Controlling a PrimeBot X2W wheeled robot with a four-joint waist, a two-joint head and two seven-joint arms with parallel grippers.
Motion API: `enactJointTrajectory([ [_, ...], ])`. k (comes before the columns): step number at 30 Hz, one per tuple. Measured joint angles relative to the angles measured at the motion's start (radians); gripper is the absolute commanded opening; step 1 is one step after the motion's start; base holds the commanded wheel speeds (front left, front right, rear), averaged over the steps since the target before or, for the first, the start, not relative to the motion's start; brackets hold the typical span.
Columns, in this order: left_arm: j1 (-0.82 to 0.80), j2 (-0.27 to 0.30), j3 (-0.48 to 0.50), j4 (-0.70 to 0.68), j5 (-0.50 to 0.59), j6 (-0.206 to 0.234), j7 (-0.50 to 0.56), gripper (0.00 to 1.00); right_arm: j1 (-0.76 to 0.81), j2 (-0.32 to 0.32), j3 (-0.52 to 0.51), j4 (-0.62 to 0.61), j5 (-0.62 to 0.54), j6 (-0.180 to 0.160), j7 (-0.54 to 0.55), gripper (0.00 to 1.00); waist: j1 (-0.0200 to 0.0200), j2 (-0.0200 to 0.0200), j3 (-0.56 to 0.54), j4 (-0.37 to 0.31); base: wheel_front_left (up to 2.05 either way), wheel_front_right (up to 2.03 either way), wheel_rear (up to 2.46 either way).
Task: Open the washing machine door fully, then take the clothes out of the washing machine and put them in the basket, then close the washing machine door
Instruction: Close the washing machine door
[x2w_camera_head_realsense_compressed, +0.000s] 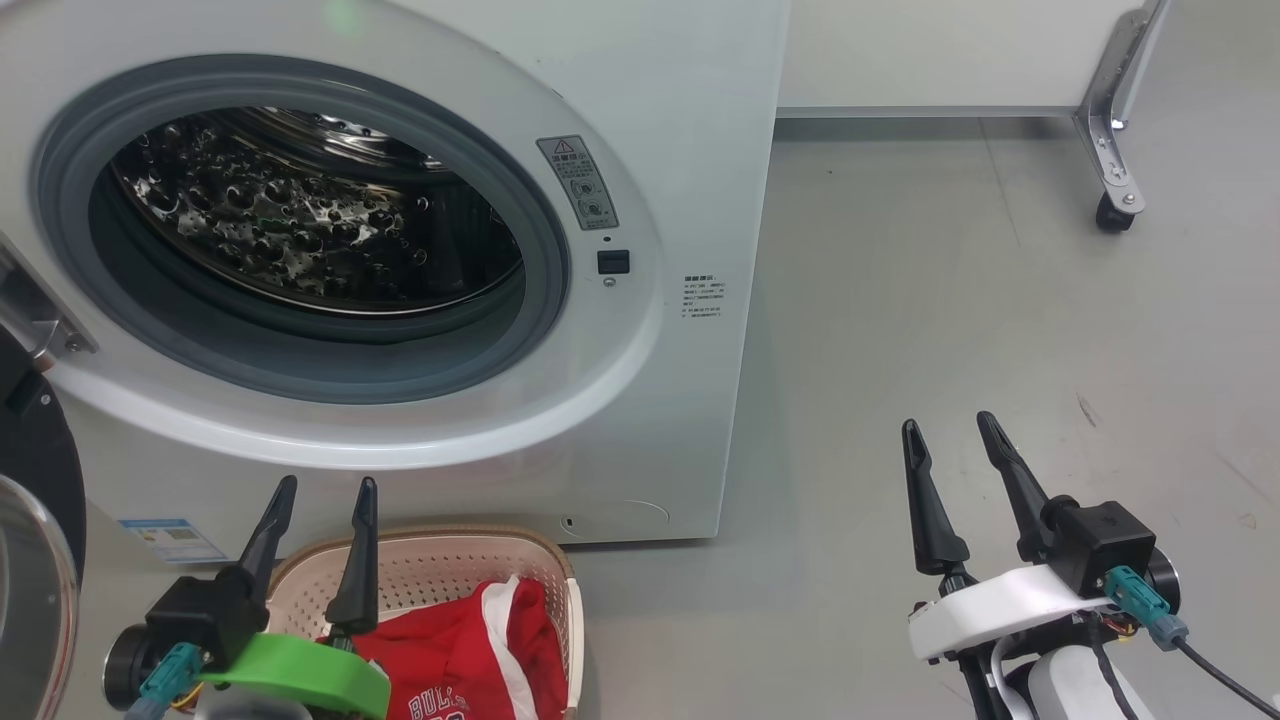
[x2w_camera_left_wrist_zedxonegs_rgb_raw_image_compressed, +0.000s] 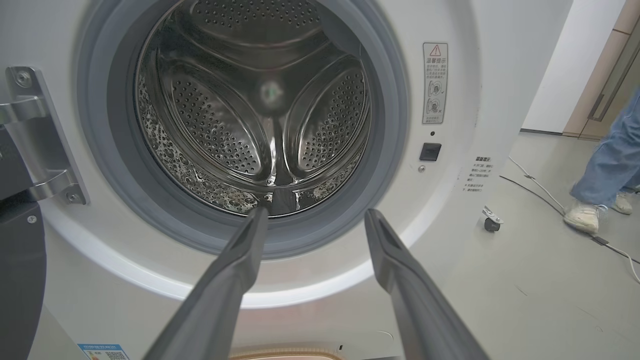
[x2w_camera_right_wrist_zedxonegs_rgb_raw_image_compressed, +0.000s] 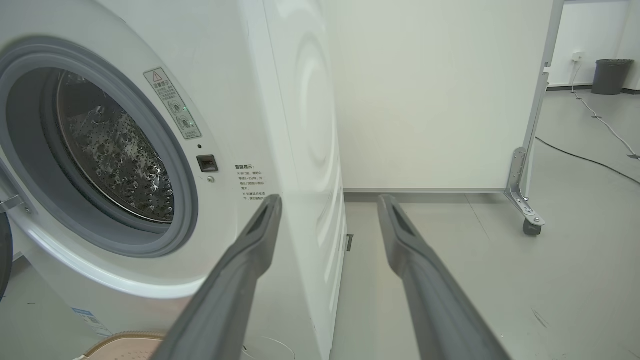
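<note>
Right now the washing machine (x2w_camera_head_realsense_compressed: 640, 100) takes up the upper left of the head view. Its mouth is uncovered, and the grey seal (x2w_camera_head_realsense_compressed: 300, 375) rings the perforated steel drum (x2w_camera_head_realsense_compressed: 300, 220). The washing machine door (x2w_camera_head_realsense_compressed: 45, 470) stands aside at the left edge of the frame, showing its black rim and a slice of glass, and hangs on a metal hinge (x2w_camera_left_wrist_zedxonegs_rgb_raw_image_compressed: 40, 140).

At the lower left, on the floor just in front of the machine, sits the basket (x2w_camera_head_realsense_compressed: 440, 565). The clothes (x2w_camera_head_realsense_compressed: 470, 650) lie inside it: red fabric with a white stripe and white "BULLS" print.

The left fingers (x2w_camera_head_realsense_compressed: 358, 560) are spread wide and hold nothing. They sit over the basket's left part and point up toward the machine's front; in the left wrist view they frame the lower edge of the drum opening. The right fingers (x2w_camera_head_realsense_compressed: 925, 500), at the lower right, are likewise wide apart and hold nothing, over grey floor well apart from the machine.

A person's leg in jeans (x2w_camera_left_wrist_zedxonegs_rgb_raw_image_compressed: 607, 155) stands at the right of the left wrist view. A white panel on castors (x2w_camera_head_realsense_compressed: 950, 50) stands at the upper right of the head view.
</note>
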Motion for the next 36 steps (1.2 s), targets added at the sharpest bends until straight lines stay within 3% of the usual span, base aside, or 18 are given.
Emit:
enactJointTrajectory([
  [20, 0.012, -0.002, 0.011, -0.006, -0.012, 0.0, 0.0, 1.0, 0.0, 0.0, 0.003, -0.001, 0.001, 0.0, 0.0, 1.0, 0.0, 0.0, 0.001, 0.0, -0.07, 0.09, -0.02],
  [36, 0.013, -0.003, 0.001, -0.004, -0.012, 0.0, 0.0, 1.0, 0.0, 0.0, 0.003, 0.002, 0.005, 0.0, 0.0, 1.0, 0.0, 0.0, -0.009, 0.0, -0.66, 0.66, 0.0],
])
